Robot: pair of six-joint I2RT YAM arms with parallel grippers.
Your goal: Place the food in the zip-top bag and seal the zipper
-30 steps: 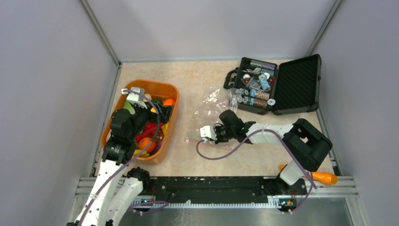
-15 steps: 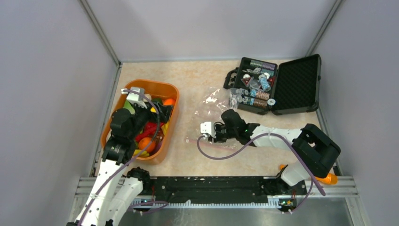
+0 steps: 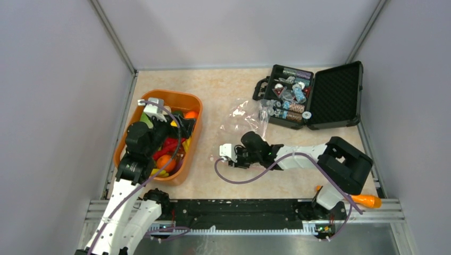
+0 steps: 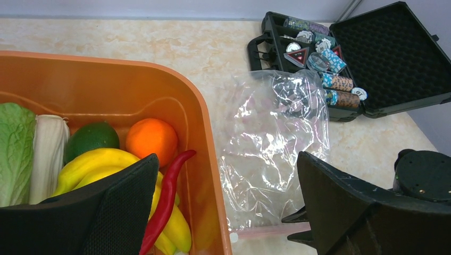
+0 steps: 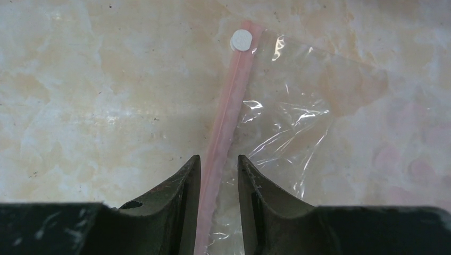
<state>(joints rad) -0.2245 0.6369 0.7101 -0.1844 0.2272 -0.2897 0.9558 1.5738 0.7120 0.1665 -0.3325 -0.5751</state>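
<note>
The food lies in an orange tub (image 3: 192,139): an orange (image 4: 151,141), a red chilli (image 4: 167,199), yellow bananas (image 4: 95,162) and green and pale pieces. My left gripper (image 3: 158,118) hovers over the tub, wide open and holding nothing (image 4: 227,159). The clear zip-top bag (image 3: 242,119) lies flat on the table right of the tub (image 4: 271,143). Its pink zipper (image 5: 228,117) runs along the near edge. My right gripper (image 3: 219,155) sits low at the zipper's left part. Its jaws (image 5: 218,159) stand slightly apart, one on each side of the strip.
An open black case (image 3: 314,95) with chips and packets stands at the back right, touching the bag's far corner. An orange-handled tool (image 3: 364,201) lies by the right arm's base. Grey walls close in the table on three sides.
My right gripper's jaws have parted a little from shut, and the gripper has slid left along the zipper. The left arm has not moved.
</note>
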